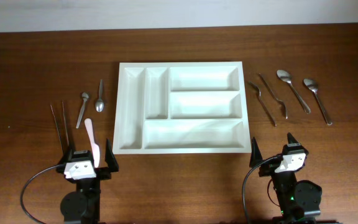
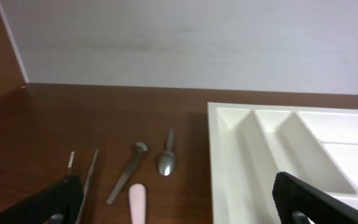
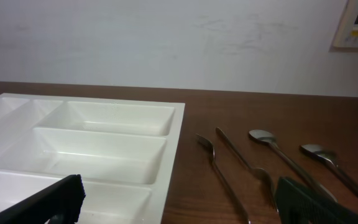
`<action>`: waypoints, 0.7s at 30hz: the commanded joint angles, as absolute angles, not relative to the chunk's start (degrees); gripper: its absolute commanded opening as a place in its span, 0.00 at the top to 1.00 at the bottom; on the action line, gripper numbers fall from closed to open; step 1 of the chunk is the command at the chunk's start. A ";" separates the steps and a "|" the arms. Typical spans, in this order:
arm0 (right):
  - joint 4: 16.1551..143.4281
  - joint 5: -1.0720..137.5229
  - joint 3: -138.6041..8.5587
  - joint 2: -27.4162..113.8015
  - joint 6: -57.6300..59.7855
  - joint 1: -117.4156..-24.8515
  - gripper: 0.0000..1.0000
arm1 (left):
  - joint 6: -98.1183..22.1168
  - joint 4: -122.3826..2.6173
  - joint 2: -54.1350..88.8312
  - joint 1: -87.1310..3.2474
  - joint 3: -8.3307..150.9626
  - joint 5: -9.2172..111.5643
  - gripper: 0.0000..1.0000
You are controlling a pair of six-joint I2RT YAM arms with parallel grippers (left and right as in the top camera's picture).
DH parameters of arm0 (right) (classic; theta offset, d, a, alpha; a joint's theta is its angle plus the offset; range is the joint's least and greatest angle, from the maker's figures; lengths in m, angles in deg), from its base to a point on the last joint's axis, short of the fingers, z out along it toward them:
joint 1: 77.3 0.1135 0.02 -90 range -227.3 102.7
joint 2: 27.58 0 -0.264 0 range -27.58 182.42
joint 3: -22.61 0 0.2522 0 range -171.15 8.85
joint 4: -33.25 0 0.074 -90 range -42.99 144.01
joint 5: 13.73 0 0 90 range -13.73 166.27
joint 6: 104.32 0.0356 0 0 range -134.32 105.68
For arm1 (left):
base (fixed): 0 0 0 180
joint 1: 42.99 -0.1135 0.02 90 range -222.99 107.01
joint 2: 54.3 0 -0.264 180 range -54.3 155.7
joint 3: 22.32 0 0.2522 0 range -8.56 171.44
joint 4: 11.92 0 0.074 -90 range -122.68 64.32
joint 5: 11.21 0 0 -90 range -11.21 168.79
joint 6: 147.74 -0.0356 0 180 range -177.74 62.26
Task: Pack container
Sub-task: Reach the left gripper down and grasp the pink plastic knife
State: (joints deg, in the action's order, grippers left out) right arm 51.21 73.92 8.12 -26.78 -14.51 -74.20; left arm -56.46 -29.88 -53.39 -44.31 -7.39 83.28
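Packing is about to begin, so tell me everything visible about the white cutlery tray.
The white cutlery tray looks like smooth moulded plastic, rectangular, with a raised rim and sloped inner walls. It has five compartments: two narrow upright ones on the left, the outer one longer, and three wide crosswise ones on the right, the one nearest the robot widest. All are empty. It lies flat and square at the middle of the brown wooden table, which alone touches it.

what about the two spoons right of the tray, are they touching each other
Apart. The overhead view shows a strip of bare wood between the inner spoon and the outer spoon along their whole length.
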 commanded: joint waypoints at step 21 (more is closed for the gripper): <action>51.30 74.62 8.54 -27.39 -14.46 -74.49 0.01 | -57.40 -68.05 3.24 -44.66 54.60 93.86 0.01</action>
